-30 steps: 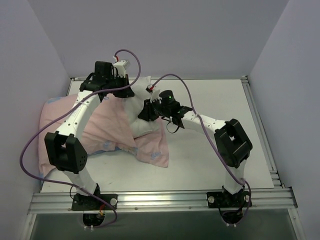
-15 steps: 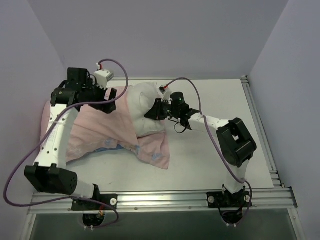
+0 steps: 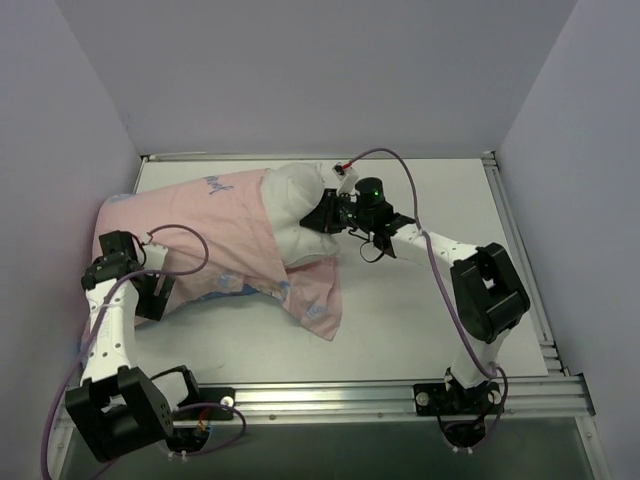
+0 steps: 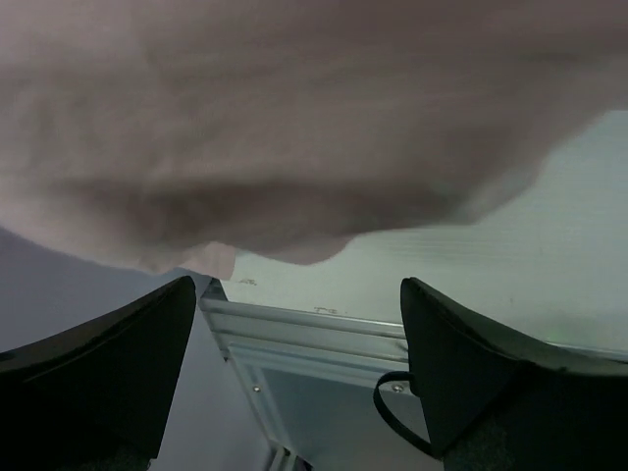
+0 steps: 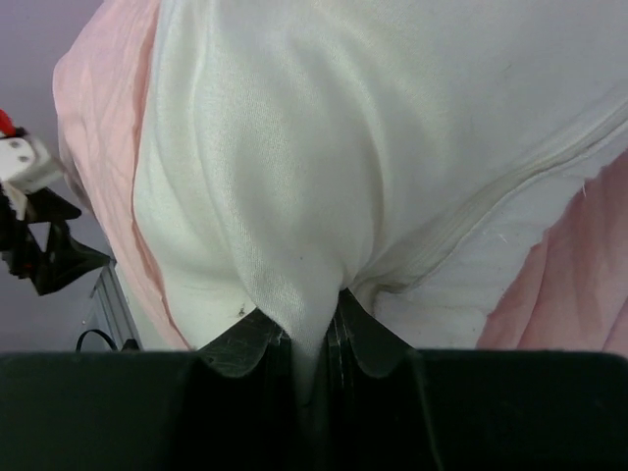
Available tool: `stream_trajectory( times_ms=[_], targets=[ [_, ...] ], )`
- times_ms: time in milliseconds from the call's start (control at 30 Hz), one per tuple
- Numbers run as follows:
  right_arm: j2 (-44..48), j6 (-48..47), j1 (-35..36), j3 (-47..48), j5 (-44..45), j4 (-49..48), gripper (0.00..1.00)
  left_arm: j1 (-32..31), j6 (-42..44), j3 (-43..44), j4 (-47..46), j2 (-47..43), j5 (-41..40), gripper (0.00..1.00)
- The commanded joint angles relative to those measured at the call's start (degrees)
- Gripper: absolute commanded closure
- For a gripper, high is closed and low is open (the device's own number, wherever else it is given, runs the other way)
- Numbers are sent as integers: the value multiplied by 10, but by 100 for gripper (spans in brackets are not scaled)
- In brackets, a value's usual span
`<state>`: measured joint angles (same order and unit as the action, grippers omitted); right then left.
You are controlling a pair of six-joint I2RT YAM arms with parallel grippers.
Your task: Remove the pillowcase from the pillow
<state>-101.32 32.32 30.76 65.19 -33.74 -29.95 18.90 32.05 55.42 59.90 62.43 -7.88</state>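
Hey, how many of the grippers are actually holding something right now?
1. The right gripper is shut on a fold of the pillow. The left gripper, by the table's left edge, is open and empty beside the pillowcase.

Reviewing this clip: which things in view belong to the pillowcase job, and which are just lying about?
Belongs to the job:
pillowcase, pink side out
pillow, partly exposed
right gripper, fingers pinched on the pillow
left gripper, open, at the pillowcase's edge

Just there:
table
aluminium rail
purple cable
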Motion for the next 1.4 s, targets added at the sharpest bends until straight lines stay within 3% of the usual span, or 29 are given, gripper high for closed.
stream_trajectory(
  times_ms=[0, 167, 200, 267, 300, 367, 400, 633, 767, 900, 1067, 1233, 1300, 1333, 1367],
  targets=[
    [53, -1, -17, -7, -9, -26, 100, 9, 35, -69, -185, 18, -121, 6],
    [61, -4, -36, -12, -13, -20, 100, 47, 23, -90, -309, 38, -128, 6],
    [62, -5, -52, -12, -14, -17, 100, 51, 21, -95, -334, 41, -101, 0],
    [65, -5, -68, -16, -15, -7, 100, 53, 24, -104, -349, 40, -75, 20],
    [66, -5, -82, -18, -17, -5, 100, 53, 24, -114, -362, 41, -64, 51],
    [73, -5, -96, -26, -18, -1, 100, 54, 24, -123, -379, 43, -67, 93],
    [76, -6, -104, -29, -15, 2, 100, 55, 24, -127, -388, 45, -71, 98],
    [103, -15, -222, -54, 48, 72, 100, 107, 41, -87, -357, 56, -43, 98],
    [159, 0, -362, -85, 48, 89, 100, 148, 62, -32, -354, 75, -28, 98],
    [206, -24, -443, -92, 58, 139, 100, 168, 61, 28, -342, 105, -2, 98],
    [227, -40, -444, -89, 64, 162, 100, 160, 7, 93, -296, 105, 98, 98],
    [255, -73, -456, -56, 94, 213, 100, 137, -25, 157, -287, 153, 65, 98],
    [256, -98, -417, -25, 96, 244, 100, 104, -23, 153, -264, 123, 116, 98],
    [251, -141, -348, -12, 113, 258, 100, 92, -25, 144, -265, 105, 142, 98],
    [247, -162, -309, -2, 129, 271, 91, 78, -30, 128, -269, 78, 161, 98]
  ],
)
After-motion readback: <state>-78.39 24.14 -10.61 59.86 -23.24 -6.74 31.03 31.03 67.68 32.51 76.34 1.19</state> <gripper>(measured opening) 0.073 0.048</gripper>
